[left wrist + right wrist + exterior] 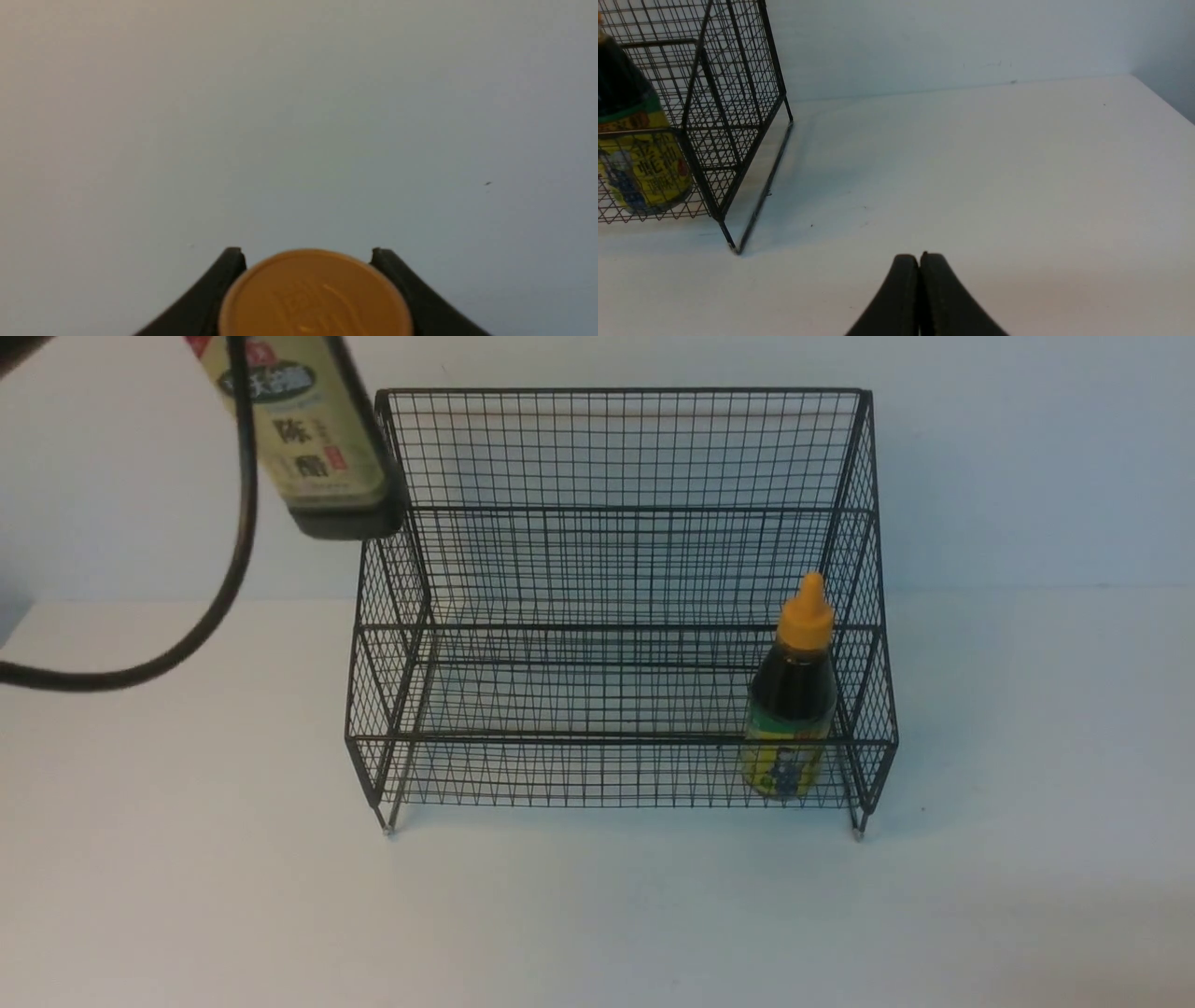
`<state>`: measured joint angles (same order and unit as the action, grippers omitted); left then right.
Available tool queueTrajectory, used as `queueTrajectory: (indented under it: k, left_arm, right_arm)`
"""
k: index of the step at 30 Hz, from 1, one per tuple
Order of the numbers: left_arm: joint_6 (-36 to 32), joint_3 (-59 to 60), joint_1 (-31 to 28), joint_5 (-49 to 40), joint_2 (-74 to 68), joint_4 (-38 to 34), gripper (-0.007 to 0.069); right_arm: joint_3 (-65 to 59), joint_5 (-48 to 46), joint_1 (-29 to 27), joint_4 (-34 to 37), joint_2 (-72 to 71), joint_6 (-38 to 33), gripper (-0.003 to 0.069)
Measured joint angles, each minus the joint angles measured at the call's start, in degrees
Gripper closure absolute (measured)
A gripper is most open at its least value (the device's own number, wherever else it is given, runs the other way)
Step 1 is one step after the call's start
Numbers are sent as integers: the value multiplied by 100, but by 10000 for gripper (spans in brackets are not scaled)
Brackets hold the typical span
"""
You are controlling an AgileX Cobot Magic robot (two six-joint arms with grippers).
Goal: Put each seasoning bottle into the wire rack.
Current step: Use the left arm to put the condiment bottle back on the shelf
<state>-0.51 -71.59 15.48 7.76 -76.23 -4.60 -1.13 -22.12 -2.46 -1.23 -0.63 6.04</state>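
The tall seasoning bottle (308, 439), dark with a beige Chinese-text label, hangs in the air at the top left, its base lower than the wire rack's (624, 510) upper left corner. In the left wrist view its gold cap (315, 298) sits between the fingers of my left gripper (307, 254), which is shut on it. The short bottle (792, 709) with the orange nozzle stands upright in the rack's lower tier at the right end, and the right wrist view shows it (635, 154) behind the mesh (738, 93). My right gripper (919, 256) is shut and empty, low over the table to the right of the rack.
A black cable (233, 569) loops down across the left of the front view. The white table (597, 915) runs in front of and beside the rack, with a pale wall behind it. The table's right edge (1164, 100) shows in the right wrist view.
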Motion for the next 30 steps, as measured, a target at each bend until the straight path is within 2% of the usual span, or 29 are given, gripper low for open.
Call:
queueTrajectory:
  k: [8,15,30]
  left_arm:
    - [-11,-373,456,-22,-1005,-11,321]
    - [-44,-388,462,-211,-1473,-11,321]
    - [-49,-440,462,-1378,-2015,12,321]
  right_arm:
    - [0,0,0,0,0,5,673]
    - [0,0,0,0,0,18,673]
    - [0,0,0,0,0,18,673]
